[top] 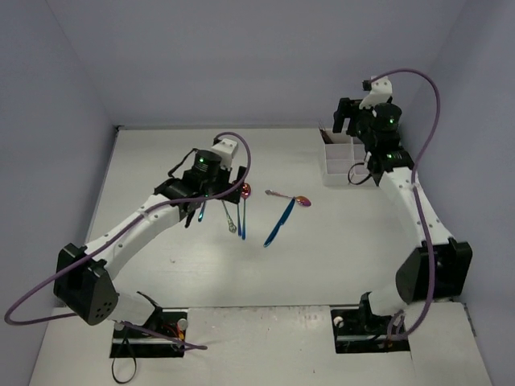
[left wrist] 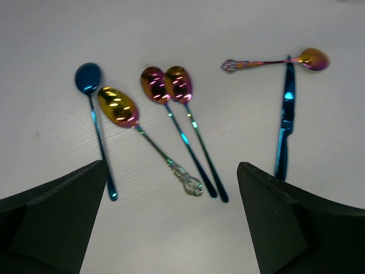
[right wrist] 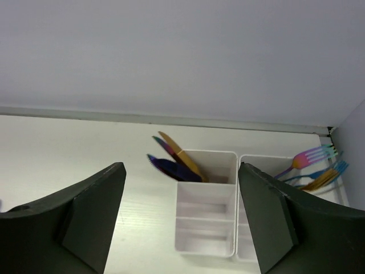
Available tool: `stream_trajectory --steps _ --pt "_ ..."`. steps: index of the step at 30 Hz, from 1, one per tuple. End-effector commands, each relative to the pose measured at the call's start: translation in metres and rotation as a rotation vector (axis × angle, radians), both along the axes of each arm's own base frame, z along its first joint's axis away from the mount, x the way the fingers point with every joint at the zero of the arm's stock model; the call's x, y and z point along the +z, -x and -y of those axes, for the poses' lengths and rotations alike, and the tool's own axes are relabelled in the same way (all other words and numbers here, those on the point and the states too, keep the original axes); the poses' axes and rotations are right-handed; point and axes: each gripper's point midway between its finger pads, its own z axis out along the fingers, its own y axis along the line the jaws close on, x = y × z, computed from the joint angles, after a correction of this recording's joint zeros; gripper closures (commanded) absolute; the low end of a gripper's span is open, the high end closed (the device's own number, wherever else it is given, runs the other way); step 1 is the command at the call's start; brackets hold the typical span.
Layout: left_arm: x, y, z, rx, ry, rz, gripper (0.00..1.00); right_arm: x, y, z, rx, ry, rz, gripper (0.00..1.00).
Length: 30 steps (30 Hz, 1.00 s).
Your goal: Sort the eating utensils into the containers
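Several iridescent spoons lie side by side on the table under my left gripper (left wrist: 171,171), which is open and empty: a blue spoon (left wrist: 88,78), a gold spoon (left wrist: 118,107) and two pink-purple spoons (left wrist: 154,85). Further right lie a blue knife (left wrist: 287,111) and an ornate-handled spoon (left wrist: 311,59). My right gripper (right wrist: 181,171) hangs open and empty above the white containers (right wrist: 206,184). Knives (right wrist: 178,161) stand in a far compartment and forks (right wrist: 316,169) lean in the neighbouring one. In the top view the containers (top: 341,167) sit at the back right.
The back wall (right wrist: 171,51) rises just behind the containers, and the right side wall stands close to them. The near compartments of the containers hold nothing. Purple cables loop off both arms.
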Motion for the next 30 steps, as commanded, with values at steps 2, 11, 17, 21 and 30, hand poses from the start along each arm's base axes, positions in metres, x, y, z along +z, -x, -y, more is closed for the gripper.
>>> stream_trajectory --steps 2,11,17,21,30 --pt "0.009 -0.001 0.063 -0.069 0.062 -0.023 0.04 0.037 0.06 -0.004 0.004 -0.157 0.065 0.18" --pt "-0.037 -0.009 0.139 -0.159 0.026 -0.14 0.04 0.02 0.138 0.005 -0.04 -0.261 0.027 0.06" --pt "-0.077 0.001 0.166 -0.207 -0.063 -0.225 0.04 0.005 0.178 0.006 -0.035 -0.29 0.0 0.0" --pt "-0.101 0.011 0.164 -0.209 -0.118 -0.288 0.07 -0.001 0.196 0.005 -0.025 -0.293 -0.015 0.0" --pt "-0.134 0.022 0.157 -0.218 -0.188 -0.36 0.18 -0.018 0.215 0.006 -0.021 -0.283 -0.063 0.0"
